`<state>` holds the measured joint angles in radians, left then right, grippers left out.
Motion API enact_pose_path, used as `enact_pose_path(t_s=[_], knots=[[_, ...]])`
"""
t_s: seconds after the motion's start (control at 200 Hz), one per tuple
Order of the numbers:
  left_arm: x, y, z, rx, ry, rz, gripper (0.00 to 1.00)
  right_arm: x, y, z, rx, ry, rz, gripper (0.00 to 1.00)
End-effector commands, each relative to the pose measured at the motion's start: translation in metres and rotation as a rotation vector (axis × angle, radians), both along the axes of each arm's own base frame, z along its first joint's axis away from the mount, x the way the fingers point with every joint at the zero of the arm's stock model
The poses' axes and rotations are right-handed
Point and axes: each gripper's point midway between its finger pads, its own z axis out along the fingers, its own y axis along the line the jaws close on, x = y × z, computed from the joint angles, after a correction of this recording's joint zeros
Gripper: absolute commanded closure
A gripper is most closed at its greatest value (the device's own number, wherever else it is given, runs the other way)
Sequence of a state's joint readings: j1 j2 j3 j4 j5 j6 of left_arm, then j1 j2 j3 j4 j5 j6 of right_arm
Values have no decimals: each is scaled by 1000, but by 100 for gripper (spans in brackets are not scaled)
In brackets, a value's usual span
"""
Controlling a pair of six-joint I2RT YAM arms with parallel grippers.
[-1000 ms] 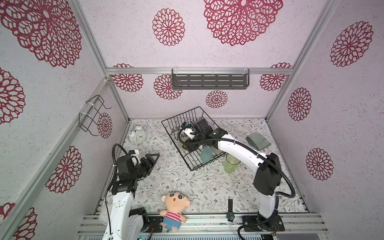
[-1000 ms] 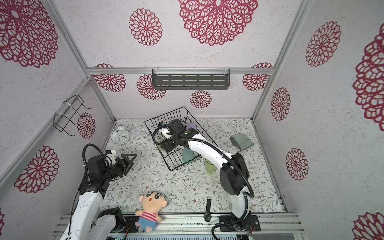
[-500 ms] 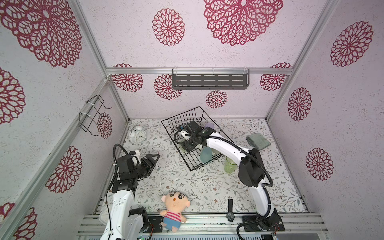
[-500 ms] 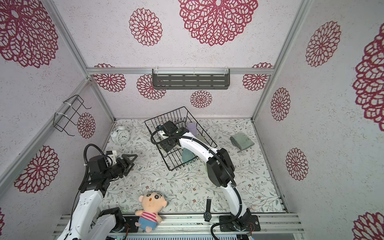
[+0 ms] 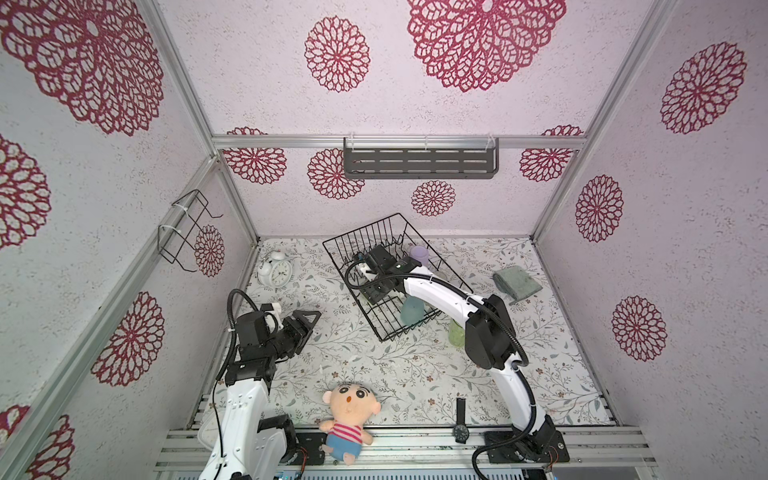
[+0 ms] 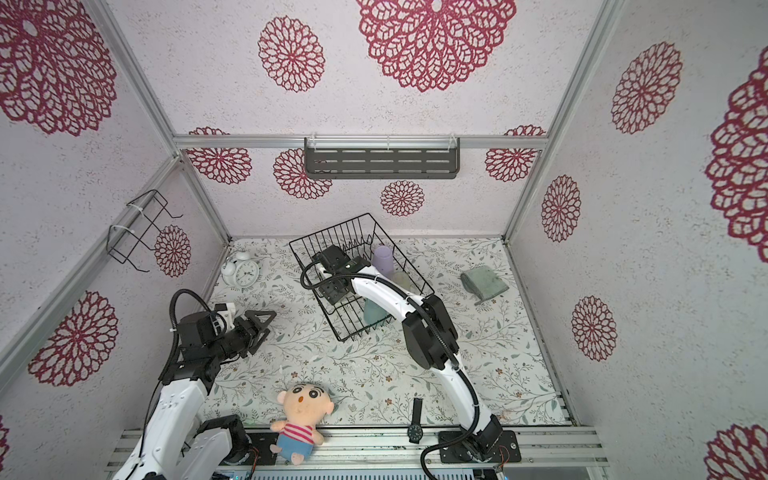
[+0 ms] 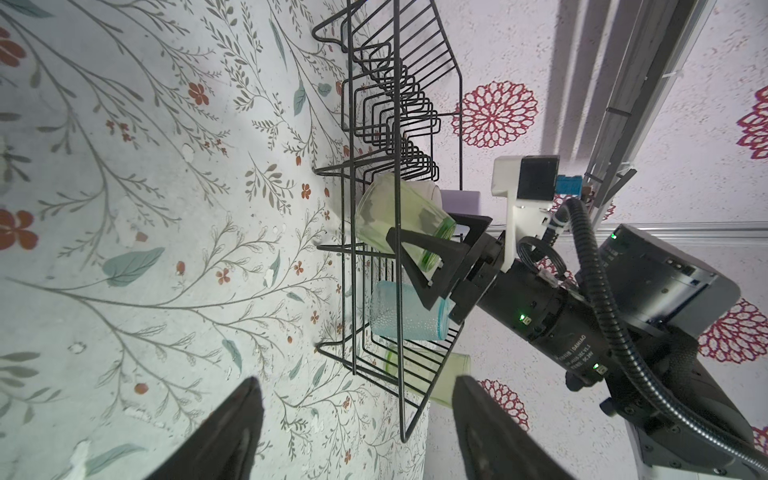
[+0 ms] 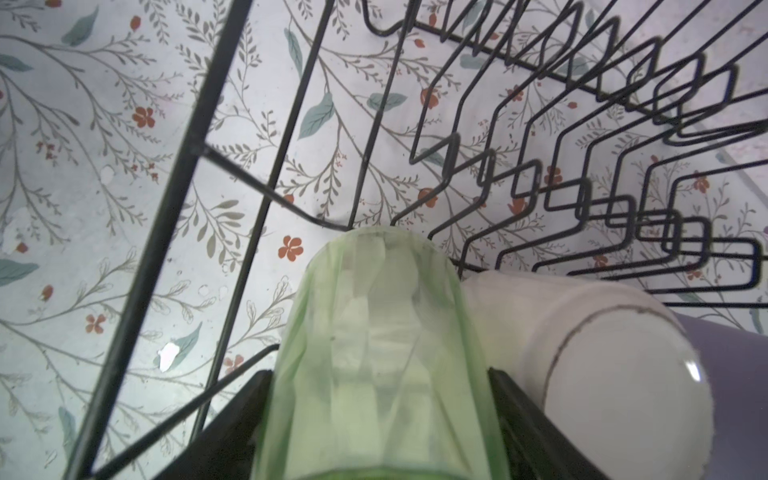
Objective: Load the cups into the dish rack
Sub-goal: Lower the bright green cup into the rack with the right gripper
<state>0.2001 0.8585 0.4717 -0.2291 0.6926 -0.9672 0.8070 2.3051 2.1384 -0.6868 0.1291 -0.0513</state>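
The black wire dish rack (image 5: pixel 362 227) (image 6: pixel 329 227) stands at the back middle of the table. My right gripper (image 5: pixel 370 286) (image 7: pixel 419 241) (image 8: pixel 380 415) reaches into it, shut on a clear green tumbler (image 8: pixel 382 353) (image 7: pixel 399 224) that is tilted with its mouth toward the rack floor. A white mug (image 8: pixel 602 361) lies right beside that tumbler. The lilac tumbler (image 5: pixel 419 254) and the teal tumbler (image 5: pixel 409 311) (image 7: pixel 405 311) are in the rack too. Another green tumbler (image 5: pixel 456 332) stands just outside the rack, by my right arm. My left gripper (image 5: pixel 309 318) (image 7: pixel 355 379) is open and empty, left of the rack.
A white alarm clock (image 5: pixel 274 270) sits at the back left and a folded green cloth (image 5: pixel 517 282) at the back right. A plush doll (image 5: pixel 349 411) and a wristwatch (image 5: pixel 461 424) lie at the front edge. A wire holder (image 5: pixel 187 232) and a grey shelf (image 5: pixel 419 162) hang on the walls.
My right arm's elbow has swung to the left while its gripper stayed over the rack. The left arm has barely moved.
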Motion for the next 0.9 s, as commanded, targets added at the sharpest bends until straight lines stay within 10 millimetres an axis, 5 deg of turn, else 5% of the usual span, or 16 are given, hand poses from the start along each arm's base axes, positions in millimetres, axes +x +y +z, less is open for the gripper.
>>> enact_pose_path(t_s=[0.0, 0.61, 0.731, 0.781, 0.896], knots=[[1, 1, -2, 6, -14, -10, 24, 14, -3, 19, 9, -46, -59, 37], [0, 2, -6, -2, -5, -4, 24, 5, -9, 18, -1, -12, -66, 36], [-1, 1, -5, -3, -4, -9, 23, 7, -8, 14, -5, -17, -75, 29], [-1, 1, -6, 1, -2, -8, 23, 8, -8, 15, -1, -21, -79, 2], [-2, 2, -6, 6, -3, -4, 23, 8, -7, 20, 14, -26, -79, 1]])
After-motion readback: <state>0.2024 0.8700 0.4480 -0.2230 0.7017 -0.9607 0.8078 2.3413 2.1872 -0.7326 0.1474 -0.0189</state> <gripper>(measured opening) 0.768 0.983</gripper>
